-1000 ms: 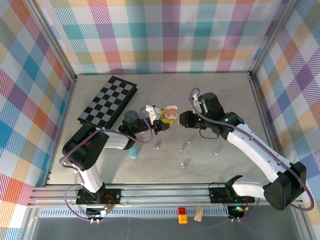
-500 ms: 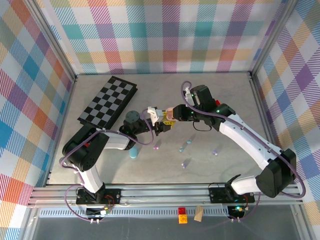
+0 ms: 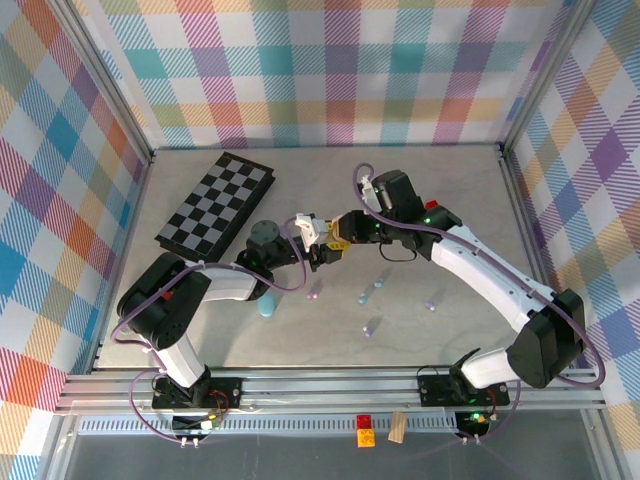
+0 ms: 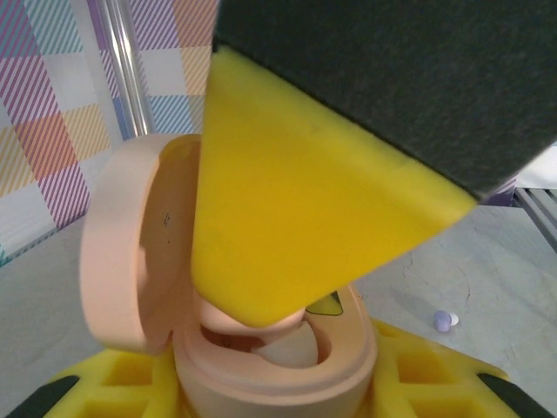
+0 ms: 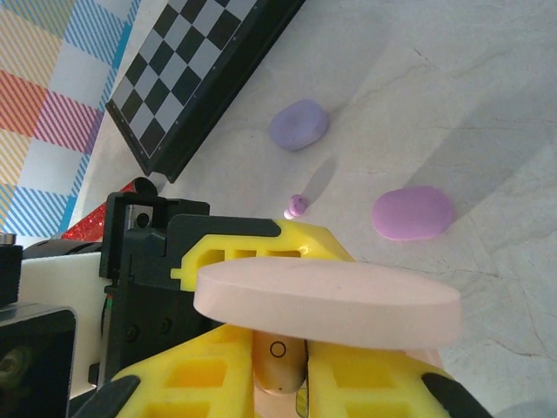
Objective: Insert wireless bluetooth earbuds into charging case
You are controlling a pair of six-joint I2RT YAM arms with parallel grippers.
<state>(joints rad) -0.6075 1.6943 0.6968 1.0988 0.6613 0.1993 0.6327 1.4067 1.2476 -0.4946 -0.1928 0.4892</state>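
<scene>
My left gripper (image 3: 327,249) (image 4: 278,396) is shut on the base of an open pink charging case (image 4: 287,383), its yellow fingers (image 4: 83,392) on either side. The case's round lid (image 4: 122,244) (image 5: 326,300) stands open. My right gripper (image 3: 344,231) (image 5: 291,379) is shut on a pinkish stemmed earbud (image 5: 278,361) and reaches down into the case. One of its yellow fingers (image 4: 296,192) covers the wells, and a pale bud tip (image 4: 291,348) shows inside. Loose earbuds lie on the table: pink (image 3: 313,292), blue (image 3: 366,294) and lavender (image 3: 430,302).
A folded chessboard (image 3: 215,200) lies at the back left. A teal case (image 3: 266,303) sits near the left arm. A lavender case (image 5: 298,124) and a purple case (image 5: 412,212) rest on the table beyond the grippers. Red and yellow blocks (image 3: 365,431) sit off the front rail.
My right gripper has swung left with the earbud, from beside the case to right over it. The left gripper and case have stayed put.
</scene>
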